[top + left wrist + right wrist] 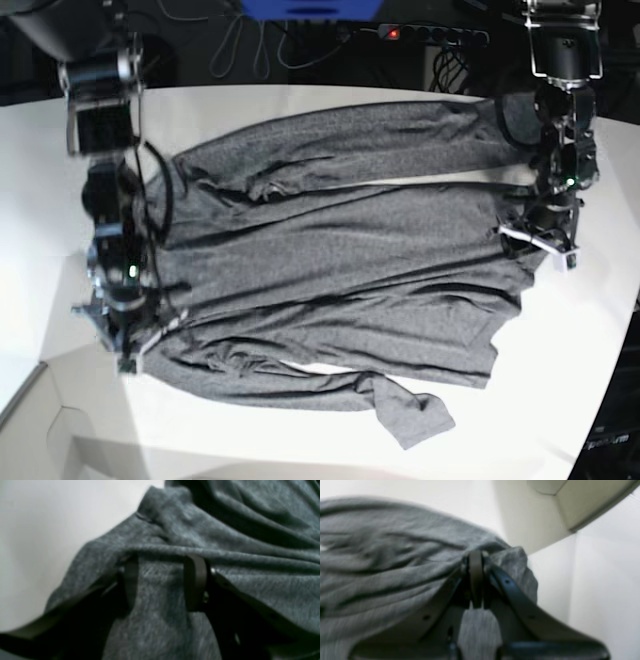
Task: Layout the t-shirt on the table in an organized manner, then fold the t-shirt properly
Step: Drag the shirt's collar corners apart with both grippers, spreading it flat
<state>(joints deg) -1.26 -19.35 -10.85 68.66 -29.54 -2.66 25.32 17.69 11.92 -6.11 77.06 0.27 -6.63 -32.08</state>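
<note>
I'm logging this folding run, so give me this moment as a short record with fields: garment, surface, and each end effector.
garment: t-shirt, dark grey, spread across the table, wrinkled, not yet folded
surface: table, white
left end effector: jaws apart, fabric between the fingers
right end effector: shut on a pinch of the shirt's edge
sleeve nearest the camera: bent, cuff end curled

Bright base view, dim, blurred wrist views

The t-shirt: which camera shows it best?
The base view: the whole t-shirt lies spread on the table, sleeves included. The wrist views show only blurred grey folds right at each arm's jaws.
</note>
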